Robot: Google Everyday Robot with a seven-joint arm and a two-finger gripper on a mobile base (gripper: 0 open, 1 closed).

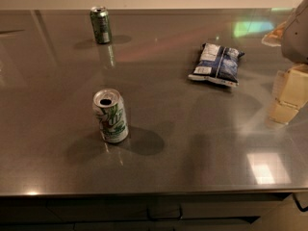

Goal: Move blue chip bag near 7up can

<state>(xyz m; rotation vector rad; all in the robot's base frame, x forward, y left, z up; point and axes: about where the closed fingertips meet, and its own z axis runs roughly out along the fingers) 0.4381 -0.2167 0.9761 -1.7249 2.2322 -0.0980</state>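
A broad, glossy dark-grey counter (192, 148) fills the room before me; on its near-left part stands the white-silver 7up can (110, 115) with green swirls, upright, its top opened and its shadow falling to the right; far back on the left, close to the rear edge, stands a dark-green can (100, 25), also upright and well apart from the first. The small, crinkly blue chip bag (216, 64) with white patches lies flat on the right half of the counter, well apart from the 7up can and farther back than it. The cream-coloured gripper (288, 97) comes in at the right edge under a grey arm housing (298, 32); it sits to the right of the bag, near it yet not touching; it is spread wide open.
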